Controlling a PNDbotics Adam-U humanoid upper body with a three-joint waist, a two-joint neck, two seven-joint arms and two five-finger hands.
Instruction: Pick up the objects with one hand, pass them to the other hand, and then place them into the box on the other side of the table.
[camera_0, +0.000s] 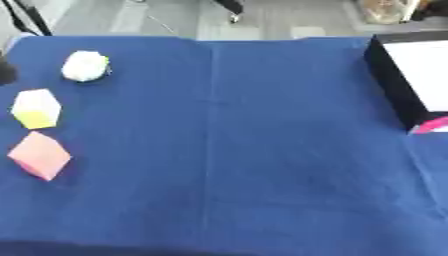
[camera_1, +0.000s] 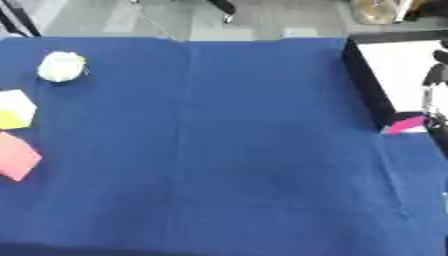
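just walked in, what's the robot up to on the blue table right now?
Nothing is being held on the table itself. Three objects lie on the blue cloth at the robot's left: a white-and-green ball, a yellow block and a pink block. The black-walled box sits at the far right. The right hand shows only at the right edge of the right eye view, over the box beside something pink; its fingers are unclear. A dark shape at the left edge may be the left arm.
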